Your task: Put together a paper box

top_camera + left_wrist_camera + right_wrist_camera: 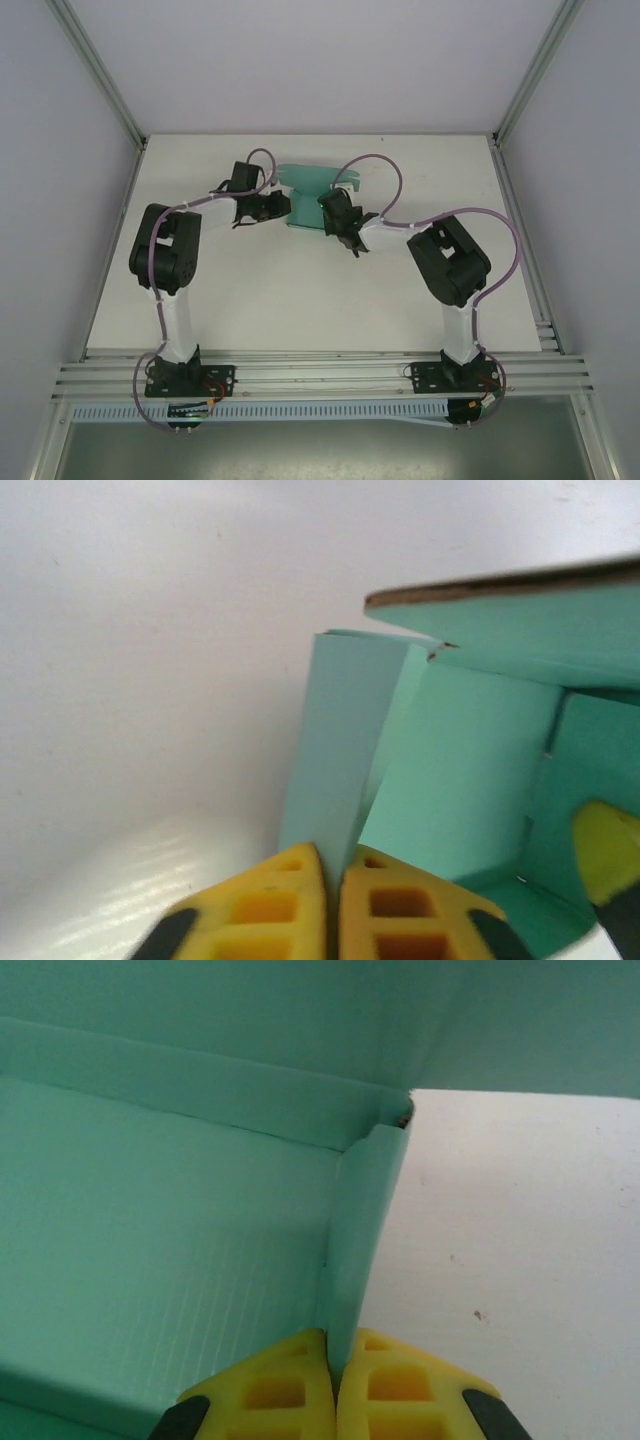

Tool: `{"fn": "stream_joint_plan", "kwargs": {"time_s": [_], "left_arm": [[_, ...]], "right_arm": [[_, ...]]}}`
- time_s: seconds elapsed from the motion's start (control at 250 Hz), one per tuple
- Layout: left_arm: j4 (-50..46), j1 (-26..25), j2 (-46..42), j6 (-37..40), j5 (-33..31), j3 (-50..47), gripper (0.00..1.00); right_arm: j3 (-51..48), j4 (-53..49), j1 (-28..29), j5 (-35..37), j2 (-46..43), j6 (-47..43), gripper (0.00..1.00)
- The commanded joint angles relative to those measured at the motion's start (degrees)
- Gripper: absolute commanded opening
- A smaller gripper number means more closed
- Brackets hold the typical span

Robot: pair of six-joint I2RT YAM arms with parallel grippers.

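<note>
Box (306, 188) sitting at far centre of table (300, 300), partly folded, walls rising.
Left gripper (332, 870) pinching left side wall, pads clamped on card.
Right gripper (335, 1350) clamping right wall likewise.
Step probably squaring side walls: working both sides evenly, holding walls upright, avoiding creasing thin card.
Nothing else lying near box.
Top flap (520, 620) standing open behind box; arms working close together.
</note>
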Motion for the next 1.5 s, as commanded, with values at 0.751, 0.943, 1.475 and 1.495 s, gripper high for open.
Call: {"fn": "stream_joint_plan", "kwargs": {"time_s": [0.751,0.943,1.475,1.495], "left_arm": [[-15.39,-7.42,2.75,1.73,-23.51,2.08,0.27],[-10.73,-7.42,1.88,6.99,-18.59,0.61,0.38],[-5.86,-8.78,1.56,9.21,-17.88,0.06,0.32],[-5.96,-8.83,1.30,9.32,-17.84,0.04,0.33]], "right_arm": [[-0.06,-3.37,3.78,-2.08,-0.84,-0.71,0.00],[-0.35,-2.98,3.92,-2.42,-0.95,-1.19,0.00],[2.47,-6.00,4.20,-3.26,0.63,-0.73,0.00],[2.81,-6.44,4.16,-3.36,0.78,-0.55,0.00]]}}
